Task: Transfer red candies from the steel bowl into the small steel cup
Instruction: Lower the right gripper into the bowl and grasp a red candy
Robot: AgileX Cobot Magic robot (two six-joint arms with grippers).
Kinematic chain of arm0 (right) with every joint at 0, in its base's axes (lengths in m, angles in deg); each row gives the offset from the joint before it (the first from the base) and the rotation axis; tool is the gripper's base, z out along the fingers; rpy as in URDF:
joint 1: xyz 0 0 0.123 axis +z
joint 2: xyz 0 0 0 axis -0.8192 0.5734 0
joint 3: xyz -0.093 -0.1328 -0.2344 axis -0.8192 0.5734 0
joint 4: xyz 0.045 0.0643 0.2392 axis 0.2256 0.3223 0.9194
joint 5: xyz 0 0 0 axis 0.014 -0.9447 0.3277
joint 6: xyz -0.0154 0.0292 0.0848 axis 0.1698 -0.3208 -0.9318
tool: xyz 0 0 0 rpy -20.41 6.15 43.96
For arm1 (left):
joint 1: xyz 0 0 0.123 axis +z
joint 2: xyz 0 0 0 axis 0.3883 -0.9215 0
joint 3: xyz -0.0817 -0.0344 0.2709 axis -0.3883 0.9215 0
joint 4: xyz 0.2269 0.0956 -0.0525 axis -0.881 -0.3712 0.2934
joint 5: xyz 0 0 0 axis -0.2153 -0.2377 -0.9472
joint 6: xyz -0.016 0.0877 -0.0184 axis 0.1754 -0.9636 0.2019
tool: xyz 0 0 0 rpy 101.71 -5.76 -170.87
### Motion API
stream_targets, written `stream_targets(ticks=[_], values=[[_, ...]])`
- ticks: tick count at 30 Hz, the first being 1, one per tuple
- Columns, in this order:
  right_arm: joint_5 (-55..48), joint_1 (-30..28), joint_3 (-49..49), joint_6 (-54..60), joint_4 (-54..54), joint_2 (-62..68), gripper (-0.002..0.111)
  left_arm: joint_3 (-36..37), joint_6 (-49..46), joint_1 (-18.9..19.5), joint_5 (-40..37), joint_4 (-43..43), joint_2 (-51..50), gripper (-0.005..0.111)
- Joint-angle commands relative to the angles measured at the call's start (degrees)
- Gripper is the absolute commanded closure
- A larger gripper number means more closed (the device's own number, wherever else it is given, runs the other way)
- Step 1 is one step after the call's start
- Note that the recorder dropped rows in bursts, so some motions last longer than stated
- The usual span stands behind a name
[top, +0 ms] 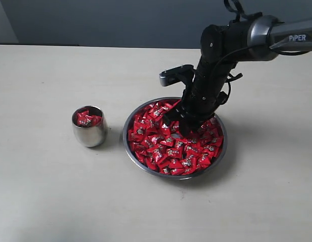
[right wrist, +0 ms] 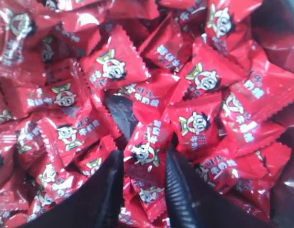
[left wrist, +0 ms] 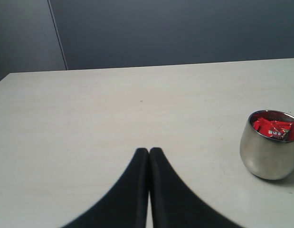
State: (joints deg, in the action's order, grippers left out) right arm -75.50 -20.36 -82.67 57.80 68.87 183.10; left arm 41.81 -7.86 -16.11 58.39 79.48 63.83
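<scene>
**Over the bowl, right gripper down among the sweets**

On the pale table (top: 45,196), right of centre in the exterior view, stands the steel bowl (top: 125,133), heaped across its whole width with the red candies (top: 168,148). The right gripper (top: 179,129) points steeply down into the upper part of that heap, its tips among the wrappers. The right wrist view shows its two dark fingers (right wrist: 106,190) standing apart, with one candy (right wrist: 146,153) lying in the gap between them and others crowding both sides; whether the fingers press on that sweet, I cannot tell.

To the left of the bowl, near it but not touching, the small steel cup (top: 89,133) stands upright with a few red sweets (top: 88,119) showing at its mouth.

The left gripper (left wrist: 149,151) appears in its own wrist view only: fingers pressed together with nothing between them, above bare tabletop, the cup well off to one side.
</scene>
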Motion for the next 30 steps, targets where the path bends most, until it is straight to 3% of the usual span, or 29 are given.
stream_targets(ticks=[1, 16, 30], values=[[-0.64, 0.39, -2.29, -0.21, 0.73, 0.86, 0.078, 0.22, 0.11, 0.03, 0.11, 0.16, 0.26, 0.106], [-2.44, 3.13, -5.72, -4.70, -8.85, 5.91, 0.078, 0.22, 0.11, 0.03, 0.11, 0.16, 0.26, 0.106], [-3.69, 3.13, -5.72, -6.44, -11.31, 5.91, 0.078, 0.22, 0.11, 0.03, 0.11, 0.16, 0.26, 0.106]])
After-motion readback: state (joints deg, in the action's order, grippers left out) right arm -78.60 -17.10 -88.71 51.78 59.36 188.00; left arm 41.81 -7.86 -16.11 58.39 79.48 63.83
